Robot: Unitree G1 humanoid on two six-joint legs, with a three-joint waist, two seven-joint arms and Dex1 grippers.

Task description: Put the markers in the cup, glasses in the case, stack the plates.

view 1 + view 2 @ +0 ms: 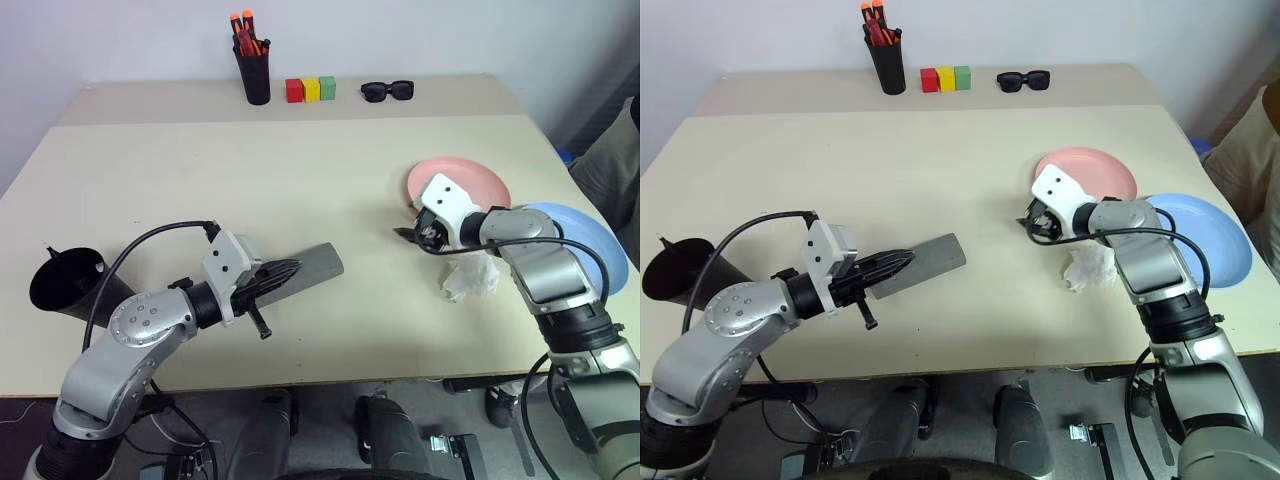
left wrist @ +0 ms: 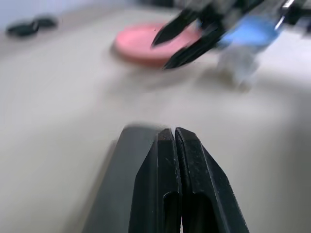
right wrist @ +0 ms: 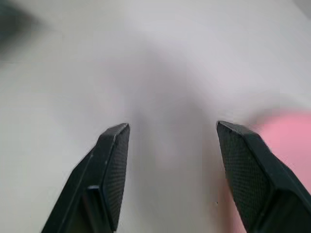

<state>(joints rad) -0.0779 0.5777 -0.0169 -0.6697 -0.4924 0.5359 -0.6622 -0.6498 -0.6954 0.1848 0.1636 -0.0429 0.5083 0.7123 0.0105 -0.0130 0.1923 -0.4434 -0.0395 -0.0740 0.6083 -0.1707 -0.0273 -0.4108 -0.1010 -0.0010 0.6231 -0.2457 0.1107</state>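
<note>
Nearest us: the left gripper [image 1: 285, 270], fingers pressed together, empty, over the near end of the case [image 1: 312, 266]. The case lies shut at table centre, its long axis running near-left to far-right. Cup [image 1: 68, 283] upright at the near left edge. Right gripper [image 1: 408, 235], fingers apart, empty, at the pink plate [image 1: 470, 180]. Blue plate [image 1: 590, 240] right of it; crumpled tissue [image 1: 470, 278] beside. Far edge: pen holder [image 1: 254, 70], coloured blocks [image 1: 310, 90], sunglasses [image 1: 387, 91].
</note>
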